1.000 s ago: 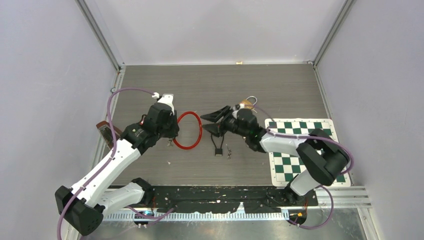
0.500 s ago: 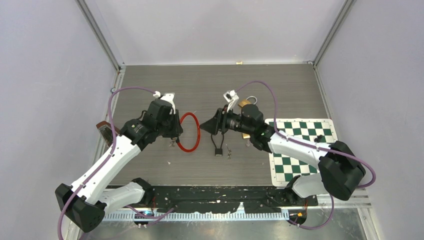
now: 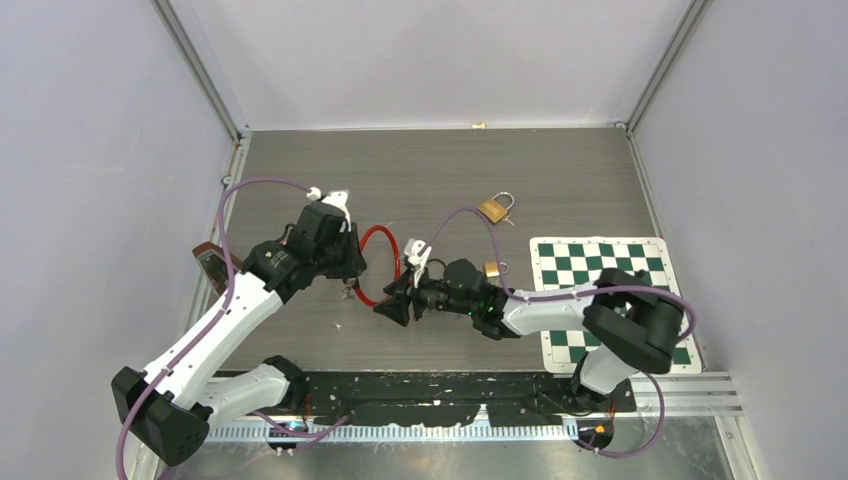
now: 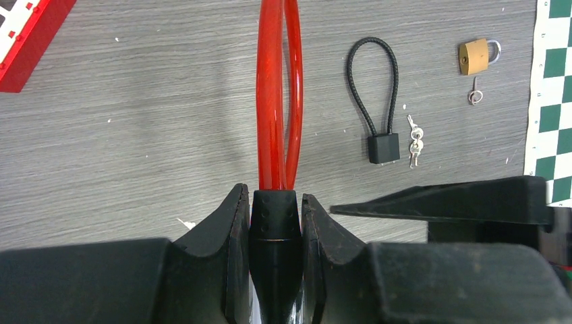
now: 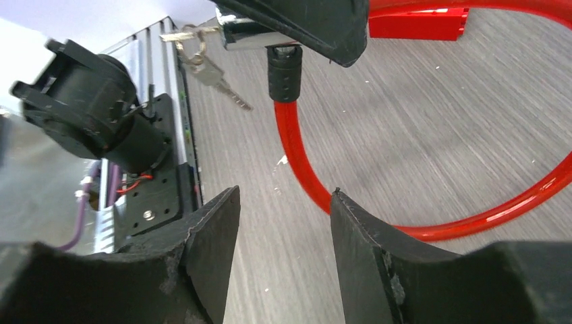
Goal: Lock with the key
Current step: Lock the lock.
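Our left claw [image 4: 275, 219] pinches the red cable lock [image 4: 272, 101] by its black barrel, lower centre; our right claw [image 5: 283, 199], spread wide, faces the keys [image 5: 217, 75] dangling upper left of it.

The red cable lock [image 4: 273, 101] at top centre of the left wrist view wears a smooth, glossy plastic sheath ending in a matt black dimpled collar [image 4: 273, 223], flanked by the left gripper's fingers [image 4: 226, 233] of scuffed, grainy matt black plastic. At the upper left of the right wrist view, its barrel [image 5: 243, 34] and hanging keys [image 5: 212, 71] look like bright polished metal. The table [image 4: 135, 135] is matt grey wood-grain; at right lie a black cable lock [image 4: 383, 147] with ribbed cord, a brass-coloured padlock [image 4: 474, 57] with shiny shackle, and a flat checkered mat [image 4: 554, 74].
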Controlling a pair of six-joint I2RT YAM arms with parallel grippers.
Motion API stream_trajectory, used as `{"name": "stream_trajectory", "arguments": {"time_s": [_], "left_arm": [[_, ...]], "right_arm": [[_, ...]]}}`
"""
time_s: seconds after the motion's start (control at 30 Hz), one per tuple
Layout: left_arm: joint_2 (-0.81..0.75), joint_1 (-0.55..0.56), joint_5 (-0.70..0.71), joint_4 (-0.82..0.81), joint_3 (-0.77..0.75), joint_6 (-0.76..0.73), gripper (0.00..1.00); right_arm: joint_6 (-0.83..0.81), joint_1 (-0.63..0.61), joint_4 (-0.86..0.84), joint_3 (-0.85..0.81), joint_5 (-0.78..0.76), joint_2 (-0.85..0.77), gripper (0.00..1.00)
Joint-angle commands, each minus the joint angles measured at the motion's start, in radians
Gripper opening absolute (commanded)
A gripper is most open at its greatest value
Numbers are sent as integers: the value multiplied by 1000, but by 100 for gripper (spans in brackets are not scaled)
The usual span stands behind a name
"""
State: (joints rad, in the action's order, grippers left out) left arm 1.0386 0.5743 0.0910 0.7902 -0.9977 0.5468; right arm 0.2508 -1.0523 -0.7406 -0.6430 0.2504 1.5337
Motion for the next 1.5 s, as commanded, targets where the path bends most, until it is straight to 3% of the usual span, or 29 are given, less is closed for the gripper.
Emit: {"name": "stream_trajectory", "arguments": {"time_s": [0.0,0.1,0.47,0.6,0.67,0.77,0.93,1.07,1.2,1.37,1.47], "left_arm": [[-6,1,-10,-25,1,13,0],[-8,0,-10,-26,2,16,0],[-8,0,-29,-32,-2,32,0],[-12,1,-32,-25,-9,35,0],[-16,1,-30,-22,-14,33,0],[-17,1,-29,-20,-20,30,0],[-14,0,-34,-23,-21,32,0],[-14,1,-30,-21,-26,27,0],[-11,0,-32,-22,-27,29,0],[-14,1,-35,-21,-27,29,0],[-16,1,-50,-21,-22,30,0]], "right_arm": [[-106,-31,-246,-34,-78,81,58],[-129,-45,-324,-61,-83,142,57],[-149,-74,-362,-156,-55,268,52],[-161,-74,-359,-163,-83,282,34],[-168,-74,-358,-158,-92,284,30],[-178,-74,-360,-146,-100,283,33],[-205,-75,-352,-135,-96,279,47],[-242,-75,-301,-125,-66,279,45],[-267,-78,-290,-109,-56,284,37],[-264,-77,-303,-110,-85,285,14],[-252,-76,-362,-108,-119,276,6]]}}
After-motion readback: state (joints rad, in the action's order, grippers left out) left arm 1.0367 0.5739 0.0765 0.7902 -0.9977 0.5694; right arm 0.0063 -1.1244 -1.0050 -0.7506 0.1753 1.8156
